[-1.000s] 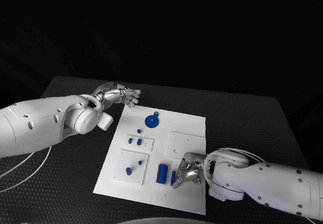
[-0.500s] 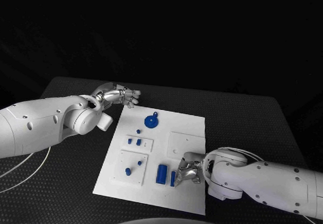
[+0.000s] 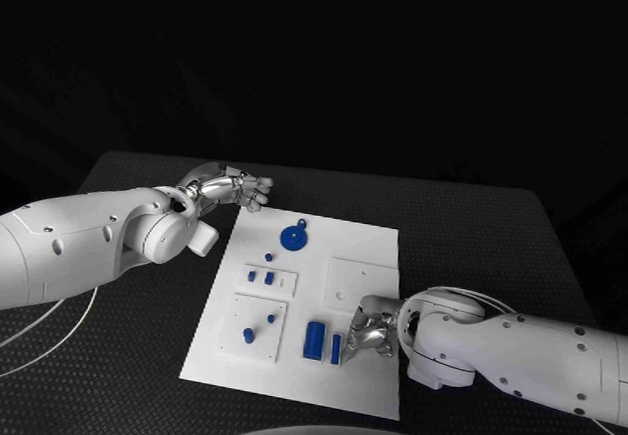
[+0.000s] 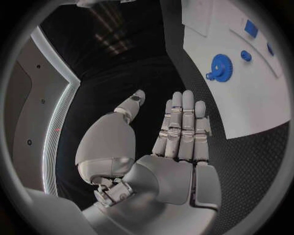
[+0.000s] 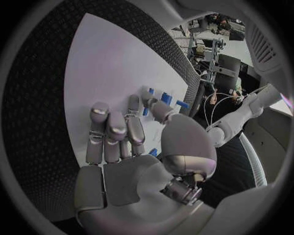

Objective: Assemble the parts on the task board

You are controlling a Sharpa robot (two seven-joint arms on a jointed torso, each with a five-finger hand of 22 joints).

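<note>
At the task board (image 3: 368,281) near edge, right hand (image 3: 368,333) grasps nothing; left hand (image 3: 233,188) released.

Non-task items: table surface and a cable.
You've got the black textured table (image 3: 486,240) under everything, and a thin white cable (image 3: 45,344) looping across its near-left part, by the edge.
</note>
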